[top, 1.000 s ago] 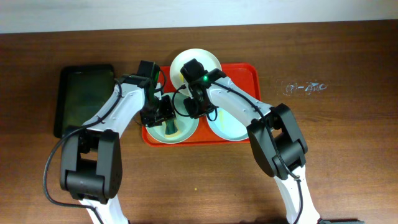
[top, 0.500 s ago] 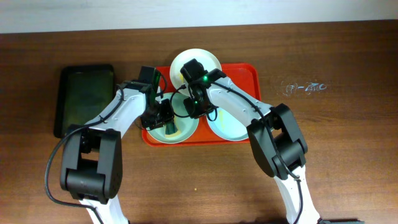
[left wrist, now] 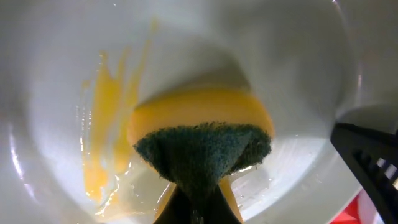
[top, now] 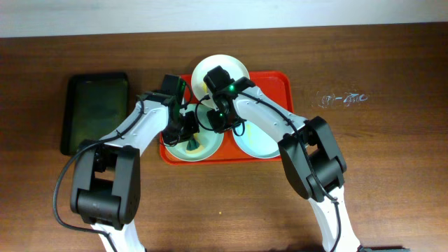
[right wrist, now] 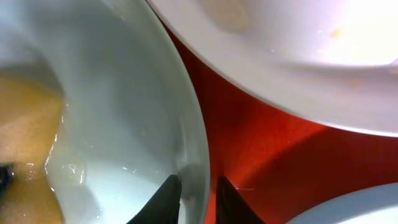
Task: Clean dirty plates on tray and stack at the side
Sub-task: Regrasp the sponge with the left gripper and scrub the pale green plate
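Observation:
On the red-orange tray (top: 280,84) lie three plates: a white one (top: 231,66) at the back, a pale one (top: 206,148) at the front left and a mint-blue one (top: 260,145) at the front right. My left gripper (top: 187,133) (left wrist: 199,202) is shut on a yellow sponge with a green scouring face (left wrist: 202,134). The sponge is pressed into the front-left plate (left wrist: 74,56), beside a yellow smear (left wrist: 102,124). My right gripper (top: 213,120) (right wrist: 198,190) is part open astride that plate's rim (right wrist: 186,124), one finger inside and one outside.
A black rectangular tray (top: 98,108) lies on the wooden table left of the red tray. The two arms come close together over the front-left plate. White writing (top: 341,99) marks the table at the right.
My left arm has shifted a little downward, pressing the sponge into the plate. My right gripper has stayed on the rim.

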Robot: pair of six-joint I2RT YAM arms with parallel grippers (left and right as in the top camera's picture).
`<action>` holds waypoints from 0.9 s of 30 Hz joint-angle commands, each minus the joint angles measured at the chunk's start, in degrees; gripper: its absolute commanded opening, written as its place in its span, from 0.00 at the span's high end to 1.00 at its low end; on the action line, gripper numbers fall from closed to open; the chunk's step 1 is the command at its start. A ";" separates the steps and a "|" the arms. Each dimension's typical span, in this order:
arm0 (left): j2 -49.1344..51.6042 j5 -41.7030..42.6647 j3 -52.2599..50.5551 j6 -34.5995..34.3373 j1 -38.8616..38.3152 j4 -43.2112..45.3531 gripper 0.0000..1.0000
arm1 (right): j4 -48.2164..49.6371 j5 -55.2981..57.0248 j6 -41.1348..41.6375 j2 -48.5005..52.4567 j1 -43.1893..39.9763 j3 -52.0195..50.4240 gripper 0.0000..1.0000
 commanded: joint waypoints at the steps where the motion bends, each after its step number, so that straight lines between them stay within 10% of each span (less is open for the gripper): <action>1: 1.31 -11.41 -0.22 0.20 0.13 0.83 1.00 | -0.26 0.76 0.22 0.74 -0.22 -1.51 0.79; 13: 0.46 0.02 4.33 8.11 0.61 8.61 1.00 | 0.37 0.50 0.68 0.74 -0.22 -1.51 0.79; 27: 6.51 -20.59 2.75 8.11 2.80 1.95 1.00 | -0.55 -0.70 0.63 0.74 -0.22 -1.51 0.79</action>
